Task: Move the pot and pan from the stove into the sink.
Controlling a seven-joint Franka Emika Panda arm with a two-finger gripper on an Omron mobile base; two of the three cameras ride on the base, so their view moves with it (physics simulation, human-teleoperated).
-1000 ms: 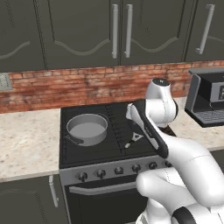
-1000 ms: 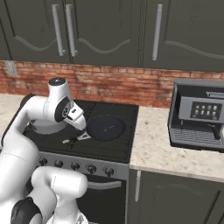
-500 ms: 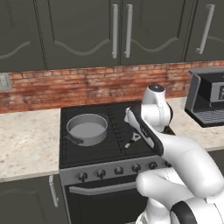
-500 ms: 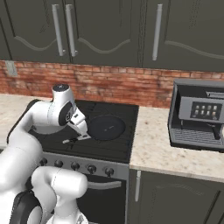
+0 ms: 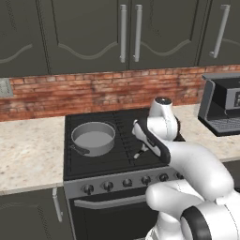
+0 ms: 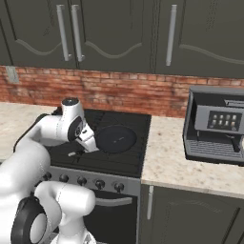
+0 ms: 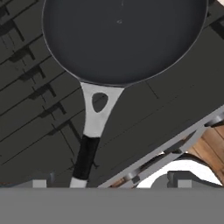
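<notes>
Clearly the pan [image 7: 124,39] is the thing being approached: in the hand view it sits on the stove [image 7: 39,118] grates just ahead of the gripper [image 6: 87,143], with its handle [image 7: 89,144] running back toward the fingers, pale neck nearest the bowl, dark grip nearer the hand. The gripper hangs close above that handle and holds nothing, and its fingertips are in view, so I can tell the jaws stand wide open. The pot [image 5: 93,138] rests on the grates well off to the gripper's left side.

The likely trouble is a poor bite. The handle lies slightly askew to the hand, so closing off-centre could twist it. Gripped at the far end, the bowl's weight may tip the pan and drag it across the grates.
</notes>
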